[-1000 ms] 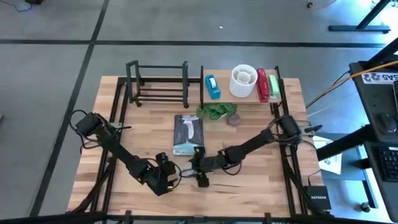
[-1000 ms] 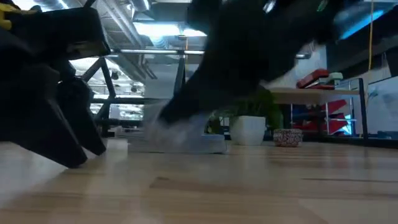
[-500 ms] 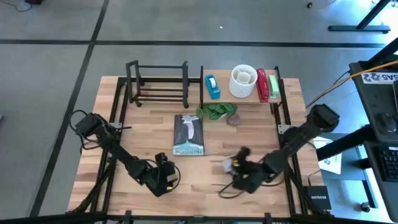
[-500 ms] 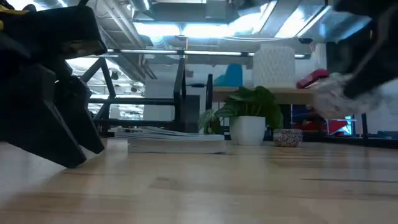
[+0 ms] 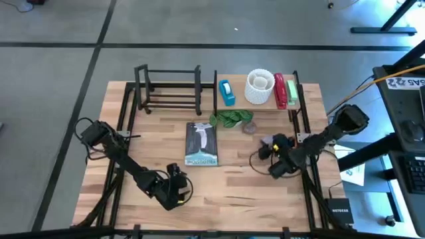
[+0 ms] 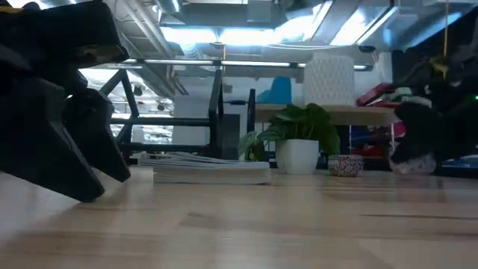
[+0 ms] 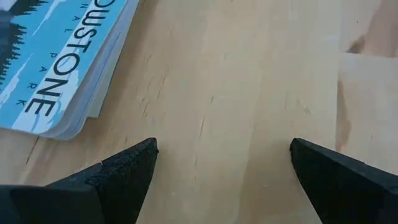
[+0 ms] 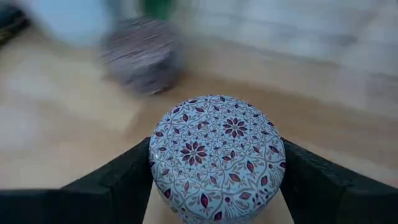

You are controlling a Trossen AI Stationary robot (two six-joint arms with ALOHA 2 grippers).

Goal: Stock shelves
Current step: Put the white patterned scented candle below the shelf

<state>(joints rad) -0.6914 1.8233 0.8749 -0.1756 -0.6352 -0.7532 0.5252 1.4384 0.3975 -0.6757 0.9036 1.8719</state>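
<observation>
right gripper (image 8: 214, 180) clamps patterned round tin (image 8: 216, 155) | moved from near edge toward far-right shelf board (image 5: 265, 106) | left gripper (image 7: 217, 168) wide open, empty

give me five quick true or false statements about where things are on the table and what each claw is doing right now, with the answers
1. The right claw is shut on a patterned round tin. True.
2. The left claw grips the book. False: it is open over bare wood beside the book.
3. The small black rack holds the white ribbed pot. False: the rack shows nothing on it; the white ribbed pot stands on the light-wood shelf board.
4. The book lies flat on the tabletop in front of the black rack. True.
5. The leafy plant sits on the shelf board. False: it stands on the tabletop in front of the board.
</observation>
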